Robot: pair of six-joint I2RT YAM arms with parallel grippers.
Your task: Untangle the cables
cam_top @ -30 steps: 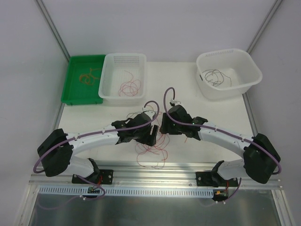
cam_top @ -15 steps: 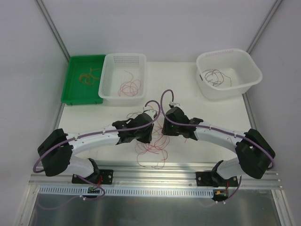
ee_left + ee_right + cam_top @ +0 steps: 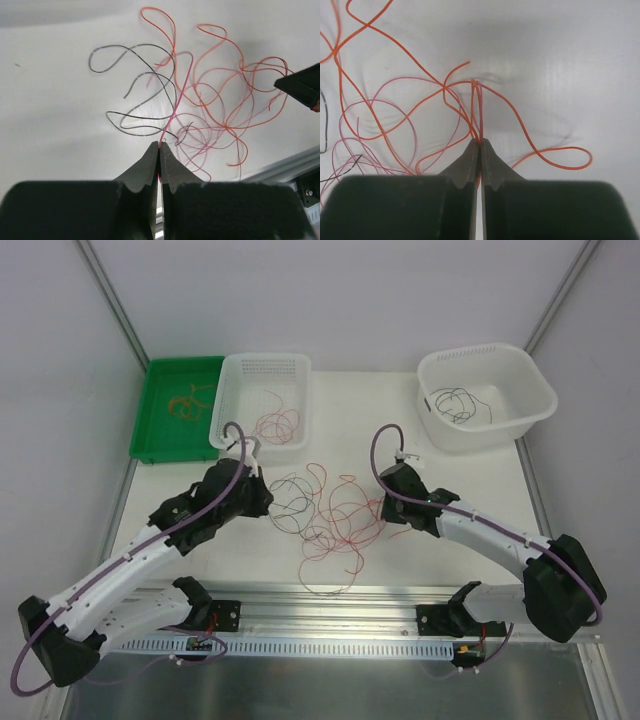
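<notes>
Your left gripper (image 3: 159, 146) pinches a pink strand (image 3: 177, 97), right gripper (image 3: 480, 142) pinches an orange loop (image 3: 473, 100); cables (image 3: 335, 520) sprawl on table (image 3: 350, 440) between them; pull apart hard and crossings likely knot tighter

Two arms, left arm (image 3: 130, 565) and right arm (image 3: 480, 535), two hands, left hand (image 3: 159, 147) and right hand (image 3: 480, 142), one worktop (image 3: 360, 430), three containers, one green tray (image 3: 143, 430), one white basket (image 3: 222, 410), one white tub (image 3: 540, 390), cables (image 3: 335, 515) in one tangle, strands too intertwined to count.
</notes>
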